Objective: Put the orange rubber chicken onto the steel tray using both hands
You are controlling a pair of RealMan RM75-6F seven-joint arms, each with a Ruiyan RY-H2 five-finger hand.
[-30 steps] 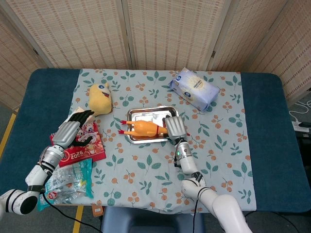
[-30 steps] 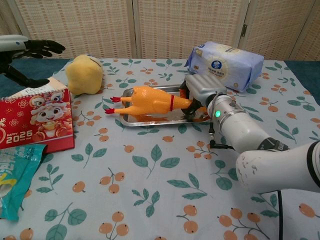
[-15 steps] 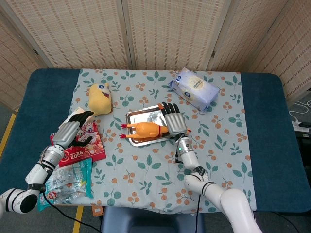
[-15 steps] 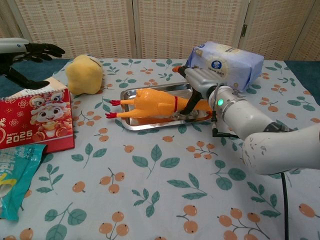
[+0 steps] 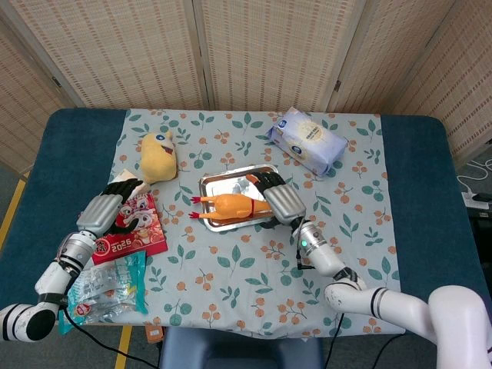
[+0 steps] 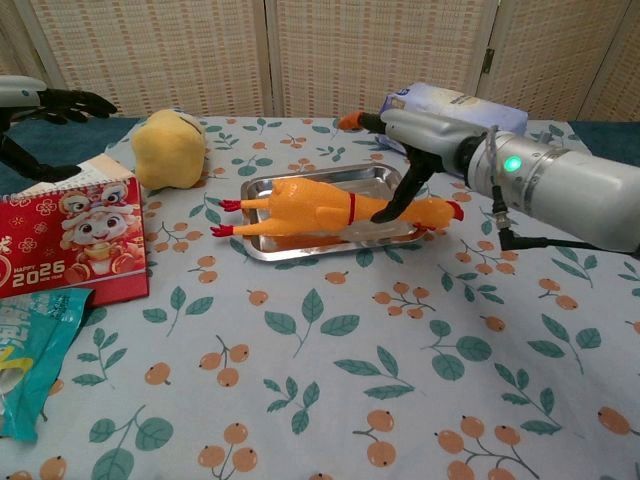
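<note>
Backdrop: woven reed screens stand behind the bench (image 5: 415,192), which wears a leaf-and-berry cloth over dark blue.
Steel tray (image 5: 223,182): sits near the middle of the bench, a little toward the far edge.
Orange rubber chicken (image 6: 310,207): lies lengthwise on the steel tray, red feet poking over the tray's left rim, head and red comb hanging past the right rim over the cloth.
Right robot hand (image 6: 420,140): held above the tray's right end, fingers spread and holding nothing; one dark finger reaches down to the chicken's neck, though whether it touches cannot be told.
Left robot hand (image 5: 115,201): hovers over the bench's left side above the red calendar, dark fingers spread apart, nothing in it.
Red calendar (image 6: 70,245): lies flat by the left edge, marked 2026 with cartoon figures.
Yellow plush toy (image 5: 157,154): rests toward the far left corner of the cloth, well apart from the tray.
Tissue pack (image 5: 309,141): pale blue, lies near the far edge, to the right of the tray.
Teal snack bag (image 6: 28,355): crumpled plastic at the near left corner, just beside the calendar.
</note>
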